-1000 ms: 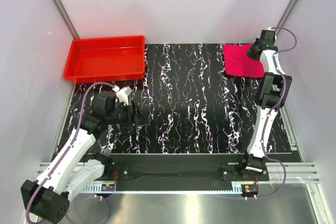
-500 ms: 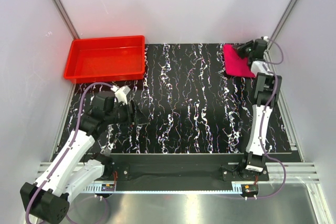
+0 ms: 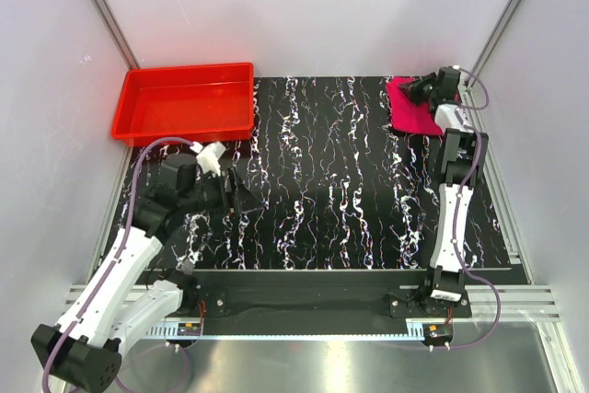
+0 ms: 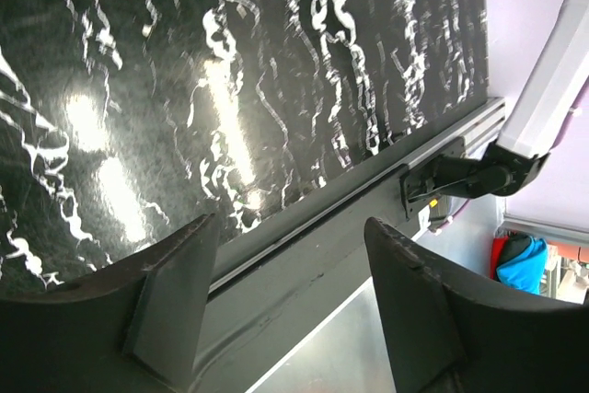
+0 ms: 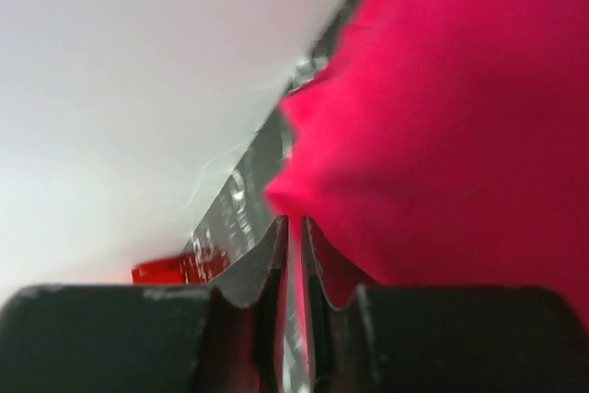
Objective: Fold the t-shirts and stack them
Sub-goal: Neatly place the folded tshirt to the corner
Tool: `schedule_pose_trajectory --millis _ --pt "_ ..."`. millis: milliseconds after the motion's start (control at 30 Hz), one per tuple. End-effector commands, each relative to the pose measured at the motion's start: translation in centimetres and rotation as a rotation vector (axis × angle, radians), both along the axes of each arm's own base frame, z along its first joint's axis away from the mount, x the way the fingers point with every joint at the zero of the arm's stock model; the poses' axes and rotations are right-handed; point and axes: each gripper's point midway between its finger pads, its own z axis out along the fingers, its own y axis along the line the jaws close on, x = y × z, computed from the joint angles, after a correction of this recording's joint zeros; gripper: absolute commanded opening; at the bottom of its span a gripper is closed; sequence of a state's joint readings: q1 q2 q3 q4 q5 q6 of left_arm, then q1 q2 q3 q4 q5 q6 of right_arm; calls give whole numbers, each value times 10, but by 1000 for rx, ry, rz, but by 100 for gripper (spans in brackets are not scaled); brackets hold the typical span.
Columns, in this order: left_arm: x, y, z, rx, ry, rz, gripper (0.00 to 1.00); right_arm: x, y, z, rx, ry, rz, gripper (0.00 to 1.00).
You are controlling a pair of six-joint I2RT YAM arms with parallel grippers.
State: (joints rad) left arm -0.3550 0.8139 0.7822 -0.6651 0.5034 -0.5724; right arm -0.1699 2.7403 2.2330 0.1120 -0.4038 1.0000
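Note:
A bright magenta-pink t-shirt (image 3: 410, 113) lies folded flat at the far right corner of the black marbled mat (image 3: 340, 181). My right gripper (image 3: 414, 91) reaches over its far edge. In the right wrist view the right gripper (image 5: 294, 227) is nearly shut, with the t-shirt (image 5: 442, 126) beyond its fingertips, and pink cloth shows in the narrow gap. My left gripper (image 3: 241, 198) hovers over the mat's left side, far from the shirt. In the left wrist view the left gripper (image 4: 290, 223) stands open with nothing between its fingers.
A red plastic tray (image 3: 184, 101) stands at the far left corner, and a sliver of the tray (image 5: 161, 271) shows in the right wrist view. White walls close in on the left, back and right. The metal rail (image 3: 304, 296) with the arm bases runs along the near edge.
My right gripper has swung left across the t-shirt's far edge and stayed nearly shut, and the cloth has shifted slightly left. The left gripper has shifted slightly and opened a little wider.

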Motion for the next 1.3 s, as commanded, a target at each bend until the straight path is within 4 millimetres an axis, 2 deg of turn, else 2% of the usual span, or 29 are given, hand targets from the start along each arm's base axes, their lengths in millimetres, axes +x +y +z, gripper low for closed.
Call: schedule_pose_trajectory --millis 0,33,100,133,167,233,300,333,367,400,433,467,500,533,567,600,633,667,800,867,900,967,1000,1033,1100,1133,1167,1233,1267 --pt "5 -1 32 -13 -95 -22 72 -16 -10 154 -148 -151 19 18" --pt "4 0 34 -12 -103 -26 72 -25 -13 157 -153 -118 17 19" --pt "0 1 38 -12 -120 -36 73 -46 -21 181 -152 -112 2 23" --pt "-4 1 41 -18 -135 -41 74 -58 -22 178 -151 -67 4 25" --pt "-6 2 42 -19 -142 -44 74 -73 -22 186 -151 -43 3 26" --pt "-12 1 43 -33 -145 -62 76 -97 -10 185 -134 4 47 27" --pt "-17 0 41 -45 -136 -80 77 -133 10 186 -114 47 92 29" --pt "-20 -1 42 -60 -139 -86 79 -150 17 182 -124 79 102 29" --pt "-22 -2 43 -72 -134 -84 79 -179 25 181 -126 105 110 29" --pt "-24 -4 47 -92 -145 -93 80 -194 30 178 -132 122 115 30" --pt "-25 -4 47 -105 -145 -90 80 -212 43 173 -139 145 143 30" --pt "-28 -5 50 -125 -150 -82 83 -241 52 168 -145 172 155 32" --pt "-27 -5 52 -140 -164 -74 85 -257 61 165 -154 187 169 32" --pt "-28 -6 48 -149 -151 -69 86 -274 74 159 -168 206 198 33" --pt "-29 -6 45 -165 -127 -51 91 -302 84 153 -182 223 210 33" --pt "-28 -7 47 -184 -133 -44 93 -315 89 146 -200 238 207 34" --pt "-28 -8 44 -194 -119 -33 95 -330 104 141 -199 248 231 35" --pt "-27 -9 37 -207 -80 -13 97 -355 116 131 -200 264 261 37" --pt "-25 -11 34 -269 -60 33 99 -418 131 106 -155 320 263 50" --pt "-23 -12 35 -311 -46 67 99 -450 129 98 -134 312 248 54" --pt "-23 -11 24 -320 -22 87 99 -460 129 97 -116 308 244 59" --pt "-25 -12 33 -405 -47 112 99 -484 126 95 -103 300 228 75" --pt "-25 -11 22 -419 -27 135 99 -492 127 94 -89 301 226 95" --pt "-28 -10 24 -453 -52 139 99 -500 128 91 -60 314 215 100" --pt "-29 -11 28 -529 -47 160 99 -514 129 79 -27 318 208 100" --pt "-30 -12 14 -543 -17 168 99 -520 130 74 -5 337 202 100" --pt "-33 -11 17 -585 -11 172 99 -526 130 69 -2 331 206 100" --pt "-36 -13 10 -613 4 162 99 -534 128 65 -6 340 194 100" --pt "-38 -14 11 -627 9 158 99 -535 127 70 -11 300 198 100"
